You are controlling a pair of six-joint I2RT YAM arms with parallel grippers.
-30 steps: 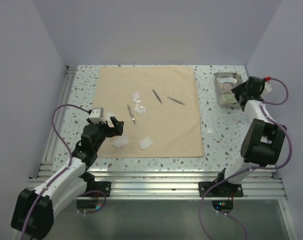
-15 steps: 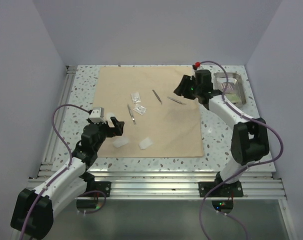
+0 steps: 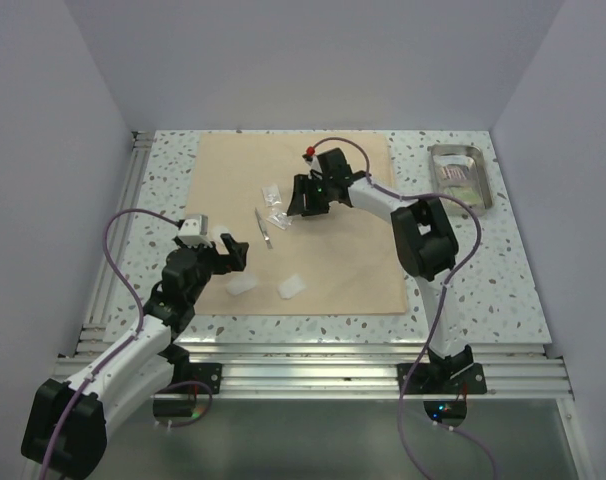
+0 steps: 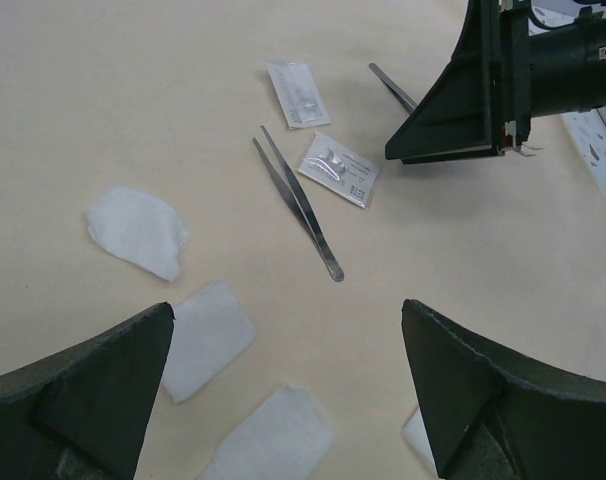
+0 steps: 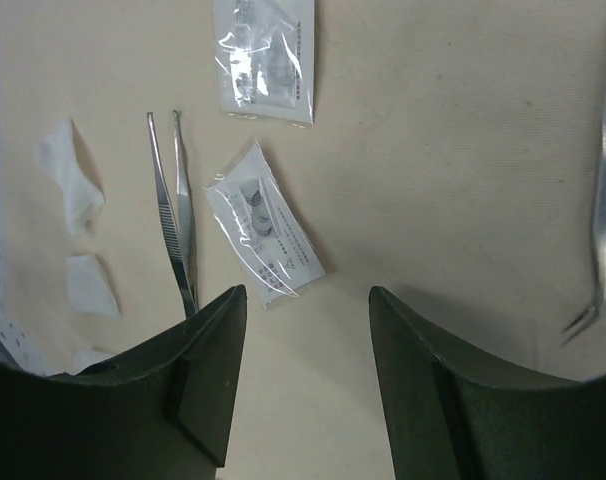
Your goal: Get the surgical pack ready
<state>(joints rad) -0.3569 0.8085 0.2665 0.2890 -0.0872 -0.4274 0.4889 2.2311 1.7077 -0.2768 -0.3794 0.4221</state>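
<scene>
Right tool (image 5: 305, 295) hangs, jaws apart and empty, over the small clear plastic sachet (image 5: 265, 237) lying flat on the large tan square cloth (image 5: 443, 150) beside thin steel tweezers (image 5: 173, 205) — light, slick, probably best pinched by an edge. Left tool (image 4: 286, 310) — spread wide, empty.

One tan cloth (image 3: 353, 260) and one steel tray (image 3: 458, 150). Ahead of the right jaws lie two clear sachets (image 5: 264, 235), one pair of tweezers (image 5: 175, 215) and, off to their right, one other thin instrument (image 5: 605, 200). Four white pads (image 4: 138, 230) show around the left jaws.
</scene>
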